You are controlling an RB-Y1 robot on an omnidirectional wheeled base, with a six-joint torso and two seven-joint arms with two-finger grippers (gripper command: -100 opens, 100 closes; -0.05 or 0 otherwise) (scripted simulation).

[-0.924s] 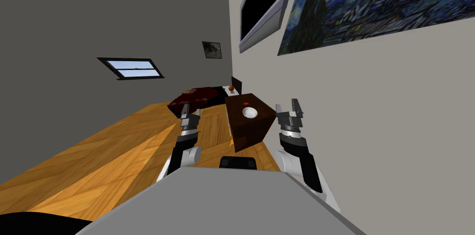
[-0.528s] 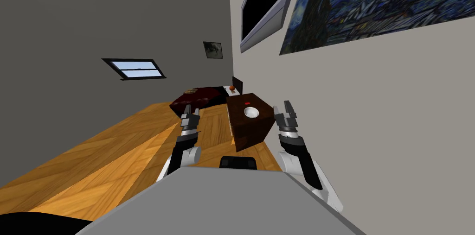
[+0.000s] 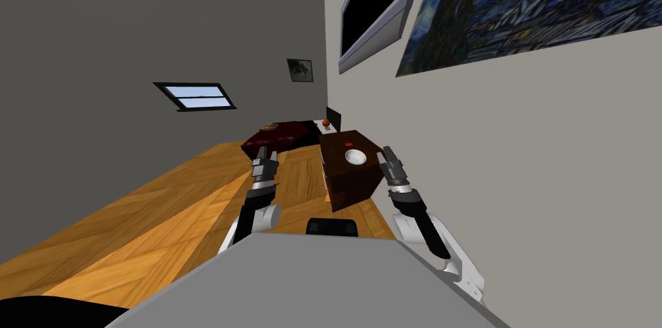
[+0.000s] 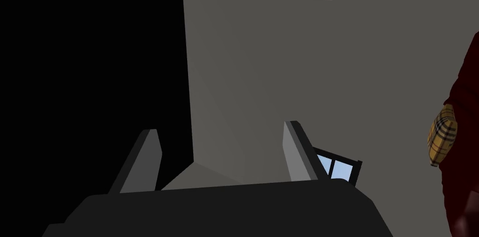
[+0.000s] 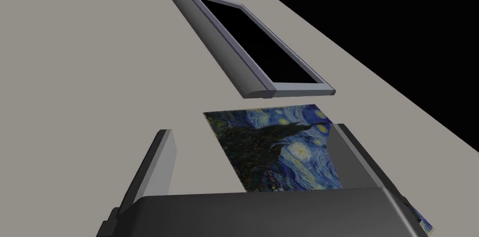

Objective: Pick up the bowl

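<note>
A small white bowl (image 3: 355, 156) sits upright on top of a dark brown nightstand (image 3: 349, 182) that stands against the right-hand wall. My right gripper (image 3: 390, 155) hovers just off the nightstand's right edge, close beside the bowl and apart from it. Its fingers are open with nothing between them in the right wrist view (image 5: 251, 129), which faces the wall. My left gripper (image 3: 266, 154) is raised over the wooden floor, left of the nightstand. It stands open and empty in the left wrist view (image 4: 221, 127).
A small red item (image 3: 350, 144) lies on the nightstand behind the bowl. A bed with a dark red cover (image 3: 278, 134) stands farther back, with a small white table (image 3: 321, 126) beside it. The right-hand wall (image 3: 517, 169) is very close to my right arm. Wooden floor (image 3: 161, 207) spreads to the left.
My right gripper has swung inward from beside the wall to the nightstand's edge, nearer the bowl. The head view has shifted slightly. The left arm has kept its place.
</note>
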